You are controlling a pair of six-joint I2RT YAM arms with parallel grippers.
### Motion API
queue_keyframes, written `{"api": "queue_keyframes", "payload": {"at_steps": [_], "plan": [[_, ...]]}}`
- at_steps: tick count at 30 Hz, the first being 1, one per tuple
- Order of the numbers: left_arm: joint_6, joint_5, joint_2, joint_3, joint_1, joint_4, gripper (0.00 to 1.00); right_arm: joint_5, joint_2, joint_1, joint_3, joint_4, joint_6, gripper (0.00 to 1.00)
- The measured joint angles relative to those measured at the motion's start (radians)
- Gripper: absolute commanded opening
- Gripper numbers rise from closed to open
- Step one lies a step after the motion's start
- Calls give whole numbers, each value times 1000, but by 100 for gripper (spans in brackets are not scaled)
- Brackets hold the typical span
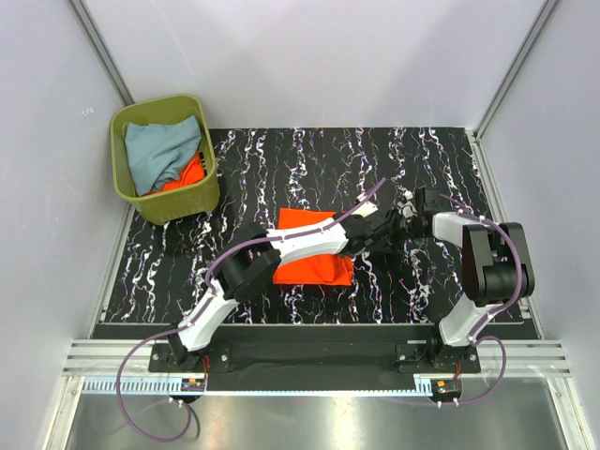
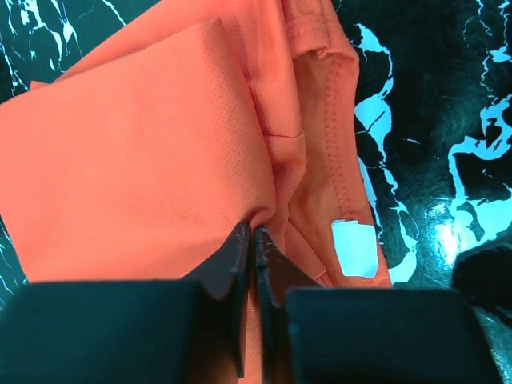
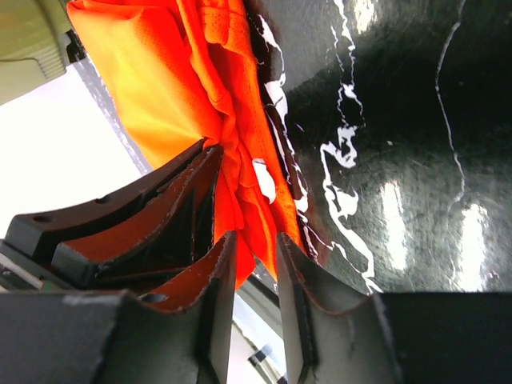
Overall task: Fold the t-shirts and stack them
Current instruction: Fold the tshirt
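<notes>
Mid-worktop point(image 1: 281, 150) lies the orange t-shirt point(image 1: 309, 267). The left pincer point(image 2: 254, 240) is pressed together, pinching its fold; the right pincer point(image 3: 256, 248) hovers empty just off its right edge, jaws partly spread.

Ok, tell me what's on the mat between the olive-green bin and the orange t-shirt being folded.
Nothing: the top view shows only bare marbled mat between the bin and the orange t-shirt.

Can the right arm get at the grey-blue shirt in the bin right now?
Probably not: the right claw is empty but hovers beside the orange shirt, and the bin holding the grey-blue shirt sits far across the table.
</notes>
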State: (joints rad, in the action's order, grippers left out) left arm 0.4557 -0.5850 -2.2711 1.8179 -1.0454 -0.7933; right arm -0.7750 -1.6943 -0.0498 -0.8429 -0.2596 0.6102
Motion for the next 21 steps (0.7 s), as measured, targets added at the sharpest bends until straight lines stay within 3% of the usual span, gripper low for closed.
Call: {"api": "queue_keyframes", "payload": {"at_steps": [1, 7, 21], "plan": [[-3, -1, 0, 0, 0, 0, 5, -8, -8, 0, 0, 9, 5, 31], [-15, 2, 0, 7, 0, -1, 28, -45, -63, -3, 0, 49, 33, 30], [-23, 18, 11, 16, 3, 2, 20, -58, -65, -5, -14, 77, 47, 30]]}}
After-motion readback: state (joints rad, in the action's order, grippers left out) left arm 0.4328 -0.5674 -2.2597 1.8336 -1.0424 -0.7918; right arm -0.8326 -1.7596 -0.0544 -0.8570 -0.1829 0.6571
